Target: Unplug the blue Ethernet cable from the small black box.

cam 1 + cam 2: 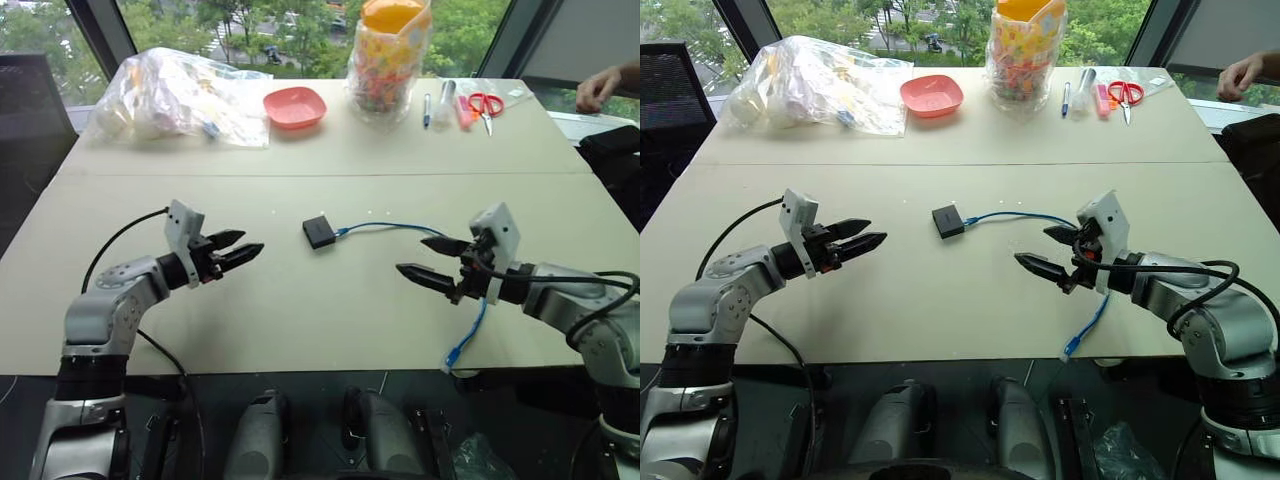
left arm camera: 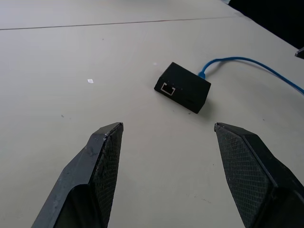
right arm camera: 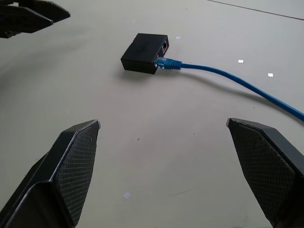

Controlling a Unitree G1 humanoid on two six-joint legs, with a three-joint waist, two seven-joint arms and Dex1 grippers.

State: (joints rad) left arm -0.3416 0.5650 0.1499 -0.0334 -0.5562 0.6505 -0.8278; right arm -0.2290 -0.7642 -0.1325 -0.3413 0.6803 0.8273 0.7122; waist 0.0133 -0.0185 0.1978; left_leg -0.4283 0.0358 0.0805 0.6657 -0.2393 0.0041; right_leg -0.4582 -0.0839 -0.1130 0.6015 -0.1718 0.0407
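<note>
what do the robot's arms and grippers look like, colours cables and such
Both arms are silver-grey metal with black joints. Each ends in a gripper, left gripper and right gripper, with two tapered black fingers whose inner pads bear a fine grid texture. A white block sits atop each wrist. Black cables loop along both arms.

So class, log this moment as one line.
blue cable: plugged into black box | left pincer: open, apart | right pincer: open, apart

Beige table (image 1: pixel 300 320): small black box (image 1: pixel 319 232), blue Ethernet cable (image 1: pixel 395 227), pink bowl (image 1: pixel 295 106), scissors (image 1: pixel 486 104).
</note>
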